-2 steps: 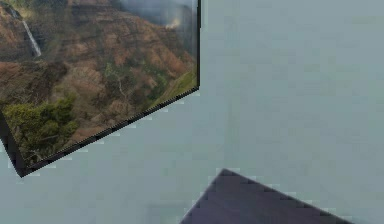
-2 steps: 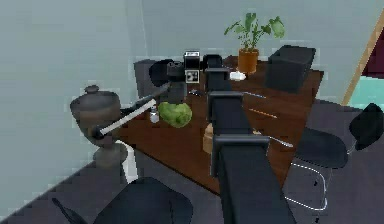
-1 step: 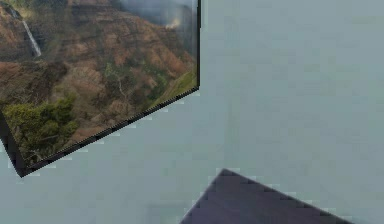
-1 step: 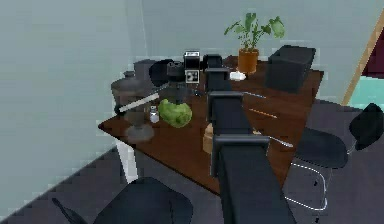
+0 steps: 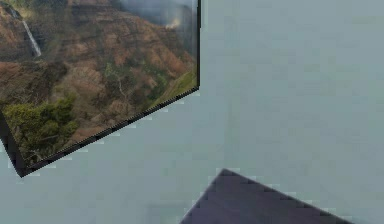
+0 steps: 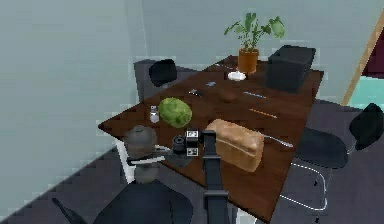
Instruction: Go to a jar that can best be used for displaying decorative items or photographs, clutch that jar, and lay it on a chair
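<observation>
My gripper (image 6: pixel 168 150) sits at the edge of the glossy dark-wood table (image 6: pixel 270 110); I can't tell whether it holds anything. At its eleven o'clock stands a small grey blob (image 6: pixel 155 115), possibly the jar, beside a round green fruit (image 6: pixel 175 110), with a crusty loaf (image 6: pixel 236 143) at three.

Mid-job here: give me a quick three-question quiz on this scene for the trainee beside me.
1. True or false: the potted plant stands at the far end of the table, near a black box.
2. What lies on the table just right of the arm in the arm side view? A) a bread loaf B) a red kettle C) a laptop
3. What hangs on the wall in the forward view?

Key: 1 true; 2 A; 3 a landscape painting.
</observation>
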Robot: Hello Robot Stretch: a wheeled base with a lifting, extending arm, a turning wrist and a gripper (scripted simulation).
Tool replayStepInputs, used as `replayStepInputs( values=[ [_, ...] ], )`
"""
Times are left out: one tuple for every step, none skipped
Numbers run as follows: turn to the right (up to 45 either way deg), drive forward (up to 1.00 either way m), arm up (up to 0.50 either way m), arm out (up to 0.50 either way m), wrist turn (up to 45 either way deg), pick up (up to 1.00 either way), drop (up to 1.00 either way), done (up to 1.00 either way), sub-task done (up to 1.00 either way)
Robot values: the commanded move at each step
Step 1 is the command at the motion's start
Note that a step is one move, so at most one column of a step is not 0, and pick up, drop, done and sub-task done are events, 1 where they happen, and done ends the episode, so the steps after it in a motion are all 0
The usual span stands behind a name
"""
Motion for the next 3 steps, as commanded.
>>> replayStepInputs(
  values=[
    [0.0,0.0,-0.32,0.0,0.0,0.0,0.0,0.0,0.0],
    [0.0,0.0,0.0,0.0,0.0,0.0,1.0,0.0,0.0],
    [0.0,0.0,0.1,0.0,0.0,0.0,0.0,0.0,0.0]
  ],
)
